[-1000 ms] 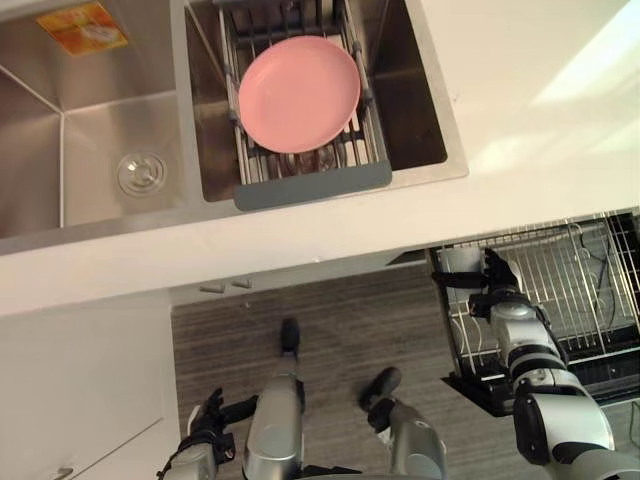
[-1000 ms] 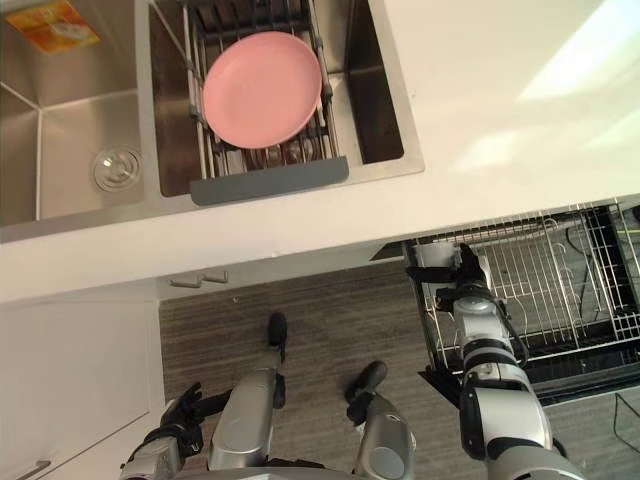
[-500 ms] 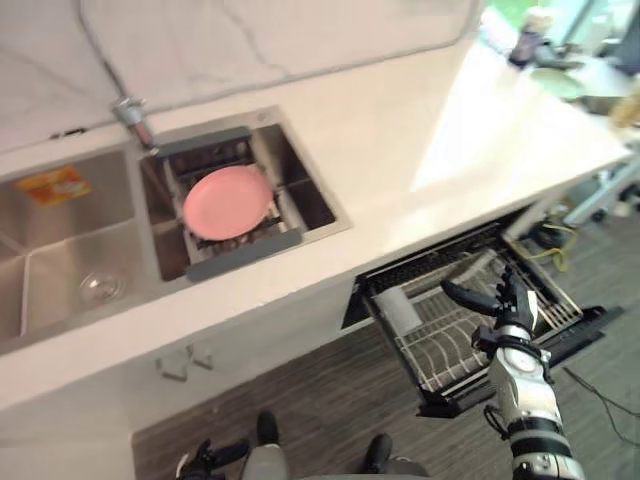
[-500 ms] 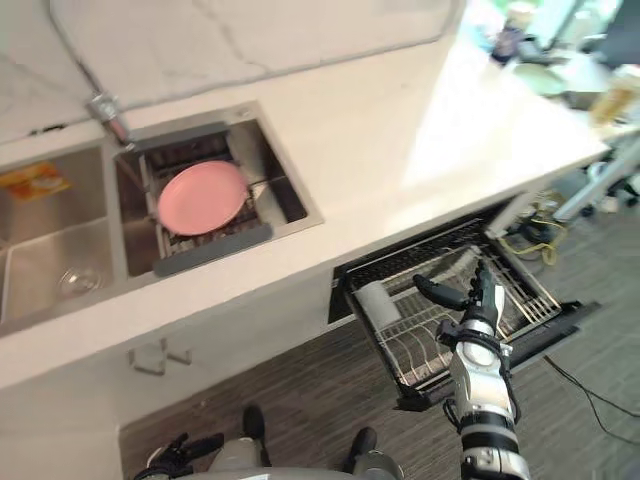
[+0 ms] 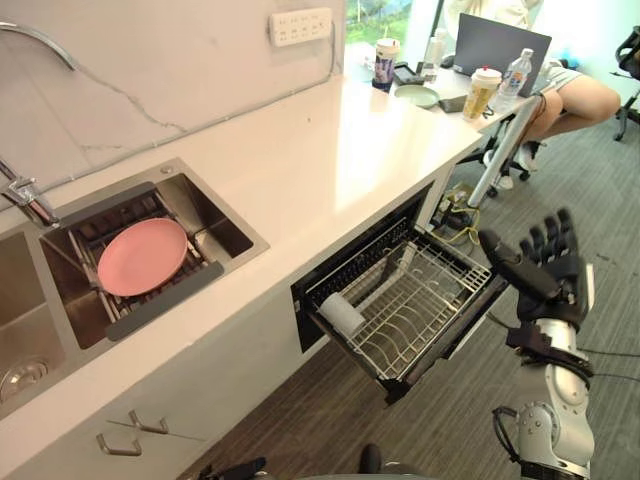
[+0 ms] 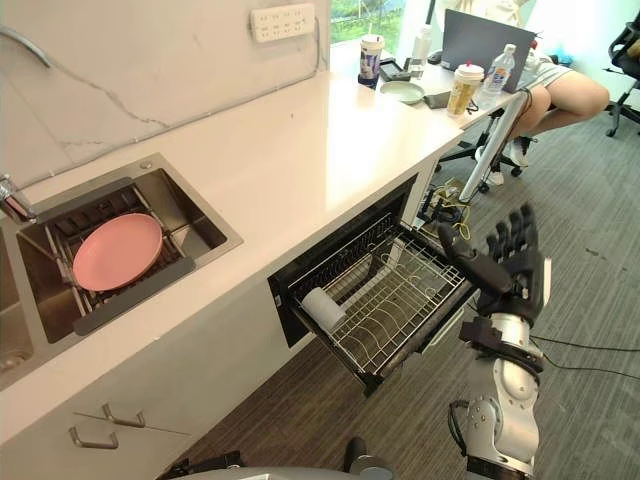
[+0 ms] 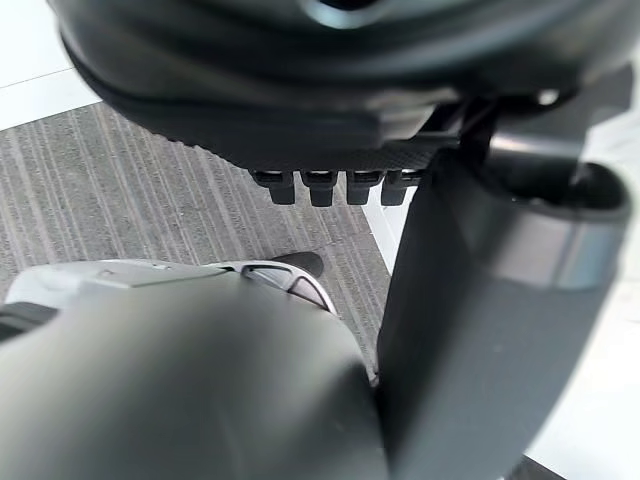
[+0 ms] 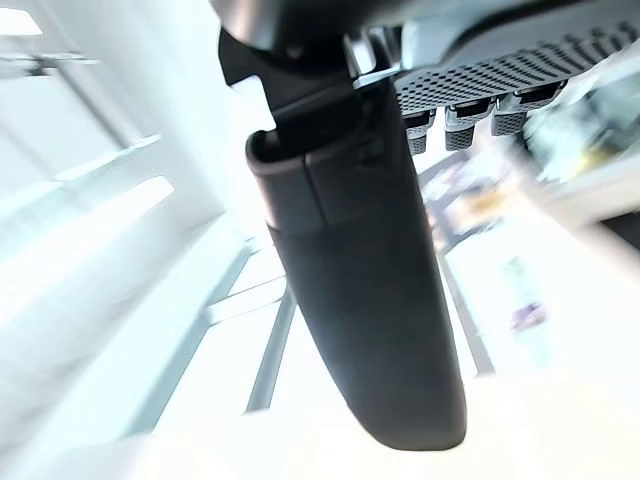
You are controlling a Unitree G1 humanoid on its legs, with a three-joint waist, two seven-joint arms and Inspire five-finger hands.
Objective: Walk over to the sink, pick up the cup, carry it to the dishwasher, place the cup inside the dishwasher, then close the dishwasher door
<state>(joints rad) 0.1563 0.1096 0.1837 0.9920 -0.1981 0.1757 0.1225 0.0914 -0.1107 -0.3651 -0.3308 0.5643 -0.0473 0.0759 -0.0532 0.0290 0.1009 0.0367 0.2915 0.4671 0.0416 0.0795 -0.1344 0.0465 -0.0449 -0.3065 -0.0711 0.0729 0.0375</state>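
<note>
— Fingers [image 5: 556, 235] straight and spread on the right hand [image 5: 552, 290], gripping nothing, raised just beside the rack [image 5: 440, 285]!
— And the cup [image 5: 342, 312]?
— On its side in the rack corner toward the sink [image 5: 222, 222], so placing looks done. Rack out, door [image 5: 462, 325] open: closing is what's left.
— Left hand [image 7: 300, 100]?
— Down low; can't tell its grip. Door's mostly hidden under the rack, too.

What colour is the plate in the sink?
The plate is pink, seen best in the left eye view.
</note>
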